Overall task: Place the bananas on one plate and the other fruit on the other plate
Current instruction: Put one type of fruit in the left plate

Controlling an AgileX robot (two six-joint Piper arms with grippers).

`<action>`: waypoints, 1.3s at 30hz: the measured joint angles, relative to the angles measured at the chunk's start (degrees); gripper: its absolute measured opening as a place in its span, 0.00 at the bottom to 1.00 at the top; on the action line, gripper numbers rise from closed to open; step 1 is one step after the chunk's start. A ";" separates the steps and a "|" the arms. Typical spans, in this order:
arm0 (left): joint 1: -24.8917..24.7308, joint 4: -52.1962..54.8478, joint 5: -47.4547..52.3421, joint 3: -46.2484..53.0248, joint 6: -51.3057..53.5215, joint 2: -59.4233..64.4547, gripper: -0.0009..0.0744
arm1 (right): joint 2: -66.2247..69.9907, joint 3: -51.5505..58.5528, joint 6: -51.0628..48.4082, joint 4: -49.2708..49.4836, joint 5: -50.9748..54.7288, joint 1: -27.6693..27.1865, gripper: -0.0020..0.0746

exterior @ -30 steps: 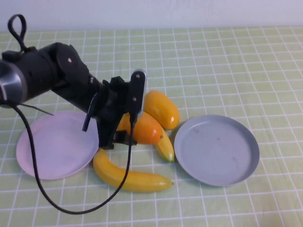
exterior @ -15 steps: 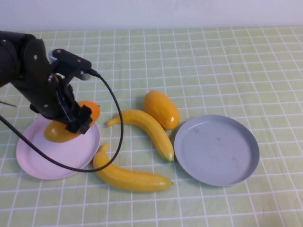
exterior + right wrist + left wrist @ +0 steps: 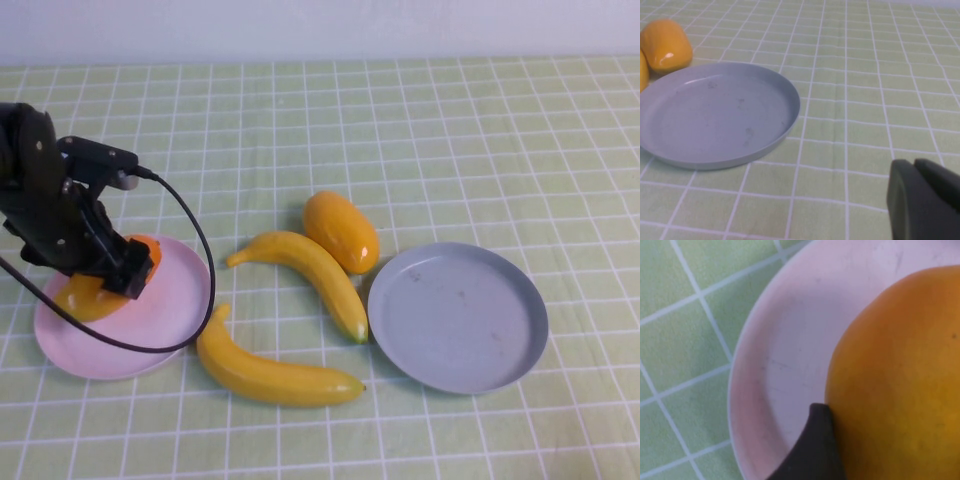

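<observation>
A pale green cloth with a white grid (image 3: 480, 130) covers the whole table, and a plain pale wall runs along the top edge of the high view. At the left of that frame the left gripper (image 3: 100, 280) sits low over the pale pink plate (image 3: 170, 310), clenched on an orange mango-like fruit (image 3: 85, 297) whose yellow end pokes out toward the plate's left rim; a black cable loops from the arm across the plate's near right edge. In the left wrist view the same fruit (image 3: 900, 385) fills the right side, pressed against one dark fingertip (image 3: 815, 450), with the pink plate (image 3: 780, 365) directly beneath. In the middle of the high view the second mango-like fruit (image 3: 342, 231) lies on the cloth, touching the upper banana (image 3: 305, 270), which slants down toward the lower centre. The other banana (image 3: 270, 372) lies at lower centre, just beside the pink plate's right rim. The grey-blue plate (image 3: 458, 316) sits right of centre, its left rim next to the upper banana's tip. The right gripper (image 3: 927, 205) shows only in the right wrist view, at the lower right corner, its dark fingers together with nothing between them, hovering over bare cloth, well apart from the grey-blue plate (image 3: 715, 117) and the mango-like fruit (image 3: 666, 44) at upper left.
</observation>
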 joint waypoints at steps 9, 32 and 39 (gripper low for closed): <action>0.00 1.28 -0.25 0.00 -4.06 -0.25 0.90 | 0.00 0.00 0.00 0.00 0.00 0.00 0.01; -17.57 -10.20 4.36 -29.58 -19.81 12.34 0.90 | 0.00 0.00 0.00 0.00 0.00 0.00 0.01; -20.45 -10.20 6.96 -39.64 -22.95 21.94 0.90 | 0.00 0.00 0.00 0.00 0.00 0.00 0.01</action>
